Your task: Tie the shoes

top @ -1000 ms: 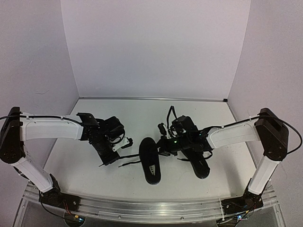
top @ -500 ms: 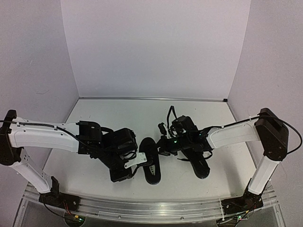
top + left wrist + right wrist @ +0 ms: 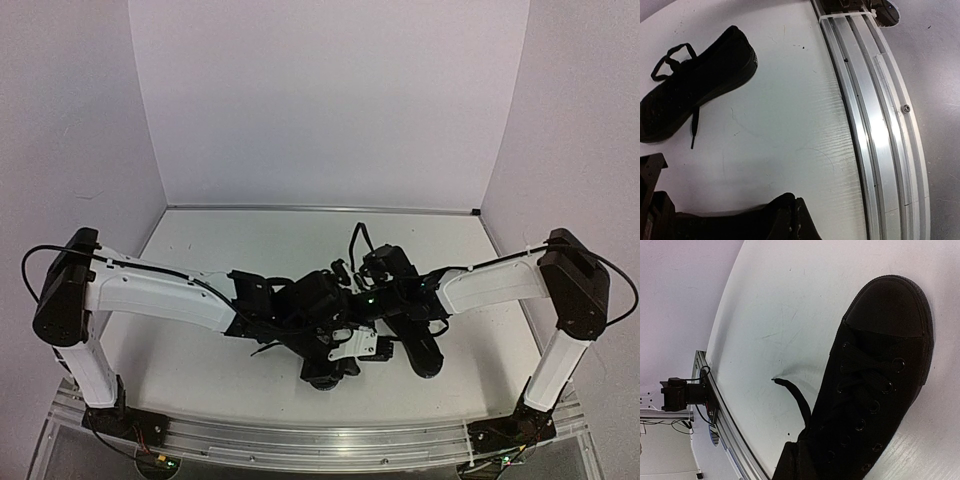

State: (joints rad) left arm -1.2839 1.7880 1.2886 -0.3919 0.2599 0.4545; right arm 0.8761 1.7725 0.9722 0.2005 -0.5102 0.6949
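Note:
Two black shoes lie at the table's near middle. The left shoe (image 3: 322, 379) is mostly hidden under my left gripper (image 3: 336, 360), which hangs over it. The right shoe (image 3: 422, 352) lies beside it; a shoe with loose laces (image 3: 695, 82) shows at the upper left of the left wrist view. My left gripper (image 3: 792, 210) is shut with nothing visible between its tips. My right gripper (image 3: 350, 300) is shut (image 3: 792, 455) on a black lace (image 3: 799, 401) beside a shoe (image 3: 875, 385); the lace end rests on the table.
The aluminium rail (image 3: 875, 125) runs along the table's near edge, close to my left gripper. It also shows in the right wrist view (image 3: 727, 432). White walls close in the back and both sides.
My left arm has swung far to the right, from the left of the table to over the left shoe, now covering it. My right arm has stayed put.

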